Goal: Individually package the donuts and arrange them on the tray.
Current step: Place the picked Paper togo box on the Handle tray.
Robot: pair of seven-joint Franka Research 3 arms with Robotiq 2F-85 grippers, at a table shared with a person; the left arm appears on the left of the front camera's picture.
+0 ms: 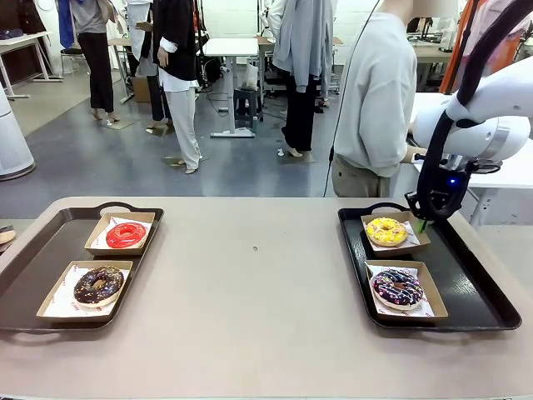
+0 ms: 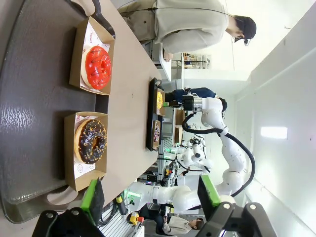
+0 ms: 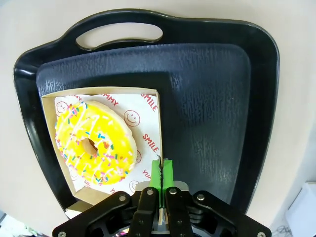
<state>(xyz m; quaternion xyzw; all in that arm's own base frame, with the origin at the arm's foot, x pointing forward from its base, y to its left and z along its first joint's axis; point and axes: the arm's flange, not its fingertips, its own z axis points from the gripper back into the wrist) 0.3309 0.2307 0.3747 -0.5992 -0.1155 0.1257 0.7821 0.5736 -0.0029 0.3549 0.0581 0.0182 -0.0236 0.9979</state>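
Beige surface carries two black trays, four boxed donuts; grey-floored workshop behind. Right fingers barely parted at yellow's box edge; left fingers spread, empty.

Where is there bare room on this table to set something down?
The wide tabletop between the left tray and the right tray is bare. Each tray's outer half is free too; the boxed donuts crowd the inner halves, and the right gripper is at the yellow donut's box.

Grey floor; white tables far behind; bright white wall; person standing past table.
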